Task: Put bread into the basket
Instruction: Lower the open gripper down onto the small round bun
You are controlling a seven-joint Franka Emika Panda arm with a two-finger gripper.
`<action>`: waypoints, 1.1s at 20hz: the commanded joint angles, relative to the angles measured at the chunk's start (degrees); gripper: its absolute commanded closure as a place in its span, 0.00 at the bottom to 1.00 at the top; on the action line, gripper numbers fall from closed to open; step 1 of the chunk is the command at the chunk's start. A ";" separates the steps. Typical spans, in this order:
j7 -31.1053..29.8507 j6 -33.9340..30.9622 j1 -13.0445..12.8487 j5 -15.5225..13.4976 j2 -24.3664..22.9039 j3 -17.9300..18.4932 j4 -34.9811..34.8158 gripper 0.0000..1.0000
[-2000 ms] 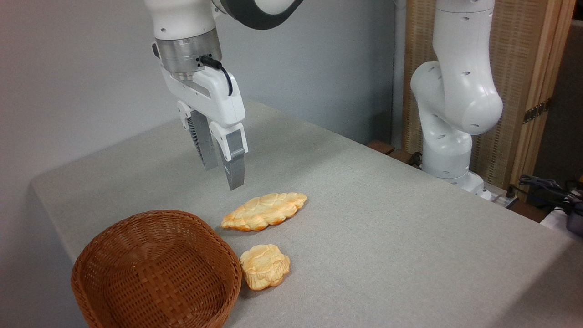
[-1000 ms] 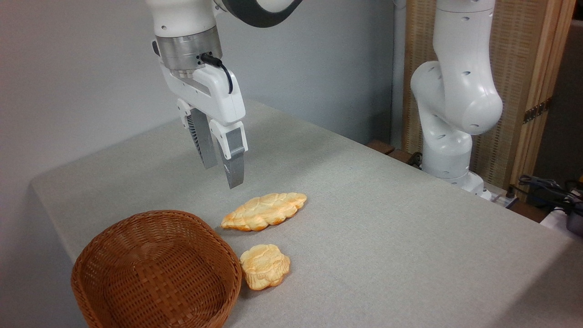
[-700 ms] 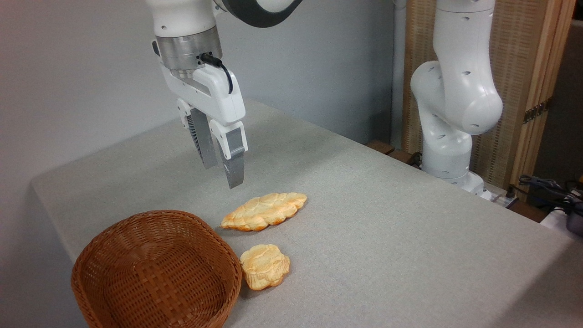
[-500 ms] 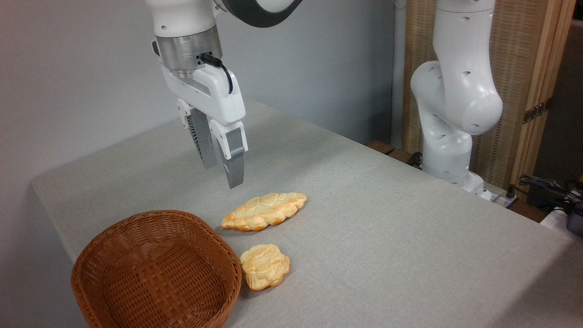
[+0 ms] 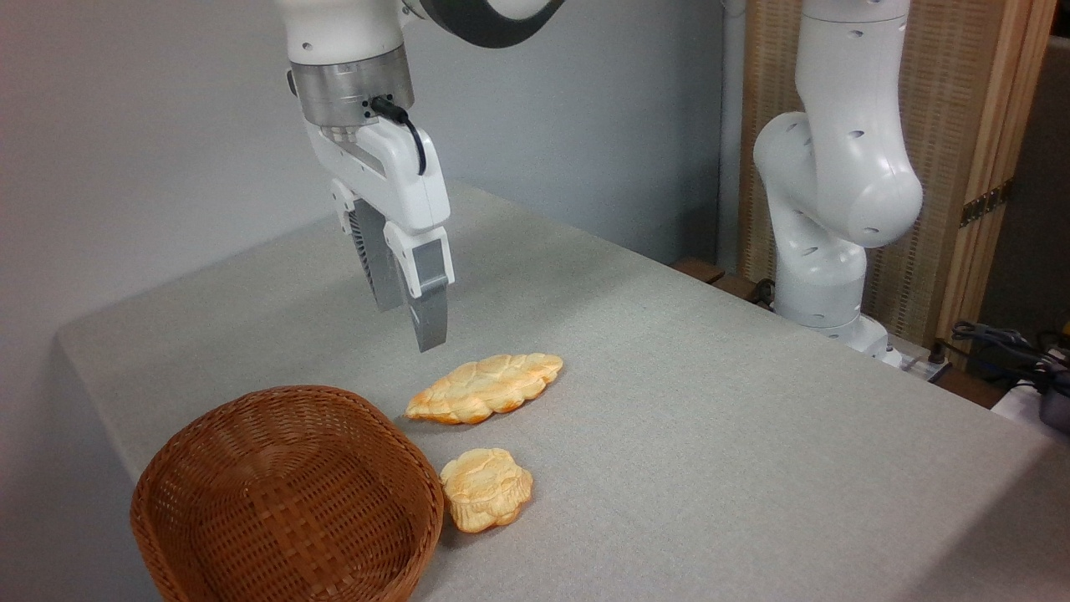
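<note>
A grey, felt-like cloth is seen covering the worktop, its surface matte and finely grained. The hand is held in the air above it, pointing downward with a slight tilt. Its two grey fingers are seen almost in line from this view, one with a ribbed inner face, and only a narrow gap is shown between them; nothing is gripped.

Below the hand and towards the camera, the bread is found lying flat on the cloth. It is a small, roundish bun with a lumpy, cracked top and scalloped edges, golden-orange with paler patches. No clear long axis is shown, so no pointing direction can be given. It lies just beside the right rim of the basket; whether the two touch cannot be told.

The basket is placed lower left of the hand. It is oval, woven of reddish-brown wicker in a regular open weave, and is far larger than the bun.

Between the hand and the bun, a longer leaf-shaped braided bread is laid flat, its long axis running from lower left to upper right.
</note>
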 commanded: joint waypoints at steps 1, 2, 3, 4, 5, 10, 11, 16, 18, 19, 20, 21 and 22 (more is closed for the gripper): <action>1.88 3.08 -0.31 -0.29 -1.14 0.69 -3.18 0.00; 2.23 3.08 -0.22 -0.21 -1.40 0.69 -3.79 0.00; 2.49 3.08 -0.22 -0.20 -1.66 1.04 -4.58 0.00; 2.58 3.34 -0.22 -0.12 -1.67 2.17 -5.29 0.00; 2.67 3.69 -0.22 0.06 -1.67 2.97 -6.08 0.00; 5.22 12.03 -0.22 4.71 -1.67 6.83 -12.31 0.00; 5.74 13.09 -0.22 4.72 -1.32 7.36 -12.93 0.00; 8.03 15.38 -0.14 4.81 0.17 7.46 -15.66 0.00; 8.03 15.56 -0.14 4.81 0.88 7.46 -15.75 0.00; 8.12 15.65 -0.14 4.81 0.97 7.37 -16.01 0.00; 8.12 16.17 -0.14 4.72 1.23 7.46 -16.10 0.00; 8.21 17.13 -0.14 4.80 1.49 7.46 -16.11 0.00; 8.21 17.92 -0.14 4.81 1.76 7.46 -16.02 0.00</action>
